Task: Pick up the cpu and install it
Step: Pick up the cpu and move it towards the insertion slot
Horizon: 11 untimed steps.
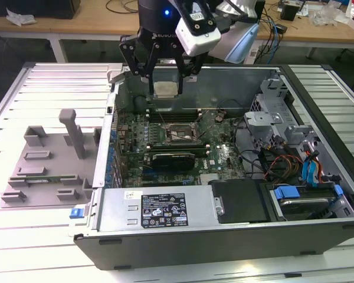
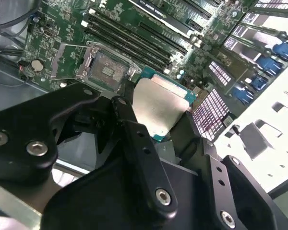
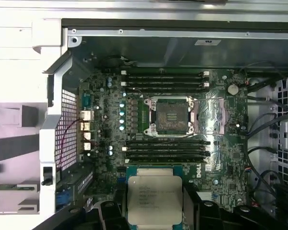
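The end effector (image 1: 166,82) is closed on the cpu (image 1: 166,89), pinching the chip by two opposite edges with its metal top facing up. In the second wrist view the black fingers (image 2: 134,136) lie against the cpu's (image 2: 161,108) sides, and its green rim shows at the corners.

The pick-up looks done. The step in hand appears to be the carry toward the socket (image 1: 178,134), which sits bare on the motherboard (image 1: 218,156) inside the open computer case (image 1: 224,236). Seating it would, by this reading, call for squaring the chip's edges with the socket frame and keeping it level on the way down, since the bare contacts look easy to damage.

The exterior view gives height: the chip hangs well above the board, near the case's far wall. It also takes in the grey holder (image 1: 47,159) on the table (image 1: 35,236), at the exterior view's left of the case.

The first wrist view looks straight down and gives the plan. The cpu (image 3: 154,199) sits square to the socket (image 3: 172,116), with memory slots (image 3: 165,148) between them in the picture.

The second wrist view looks across at a slant and shows the socket's (image 2: 105,72) metal bracket, apparently swung aside.
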### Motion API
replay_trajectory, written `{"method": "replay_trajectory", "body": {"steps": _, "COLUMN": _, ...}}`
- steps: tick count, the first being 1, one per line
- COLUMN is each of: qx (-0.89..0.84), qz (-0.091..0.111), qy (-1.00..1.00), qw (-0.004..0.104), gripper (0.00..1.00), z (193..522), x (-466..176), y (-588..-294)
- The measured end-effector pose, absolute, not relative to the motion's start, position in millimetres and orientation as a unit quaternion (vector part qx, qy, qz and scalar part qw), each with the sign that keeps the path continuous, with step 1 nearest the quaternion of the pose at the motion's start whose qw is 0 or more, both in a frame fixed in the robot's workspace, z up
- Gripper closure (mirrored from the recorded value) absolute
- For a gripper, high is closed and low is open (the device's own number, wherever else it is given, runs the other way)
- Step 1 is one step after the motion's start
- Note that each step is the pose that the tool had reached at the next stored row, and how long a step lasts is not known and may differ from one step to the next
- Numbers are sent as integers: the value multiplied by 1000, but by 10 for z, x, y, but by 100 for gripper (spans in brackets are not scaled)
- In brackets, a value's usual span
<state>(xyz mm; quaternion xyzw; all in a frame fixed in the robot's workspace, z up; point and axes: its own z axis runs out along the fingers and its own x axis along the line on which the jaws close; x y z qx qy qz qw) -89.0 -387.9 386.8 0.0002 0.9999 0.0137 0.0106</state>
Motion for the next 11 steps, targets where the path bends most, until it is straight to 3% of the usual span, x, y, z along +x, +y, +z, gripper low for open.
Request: {"method": "replay_trajectory", "body": {"steps": 11, "qx": 0, "qz": 14, "qy": 1000, "qw": 11, "gripper": 45, "z": 3595, "x": -691, "y": -3761}}
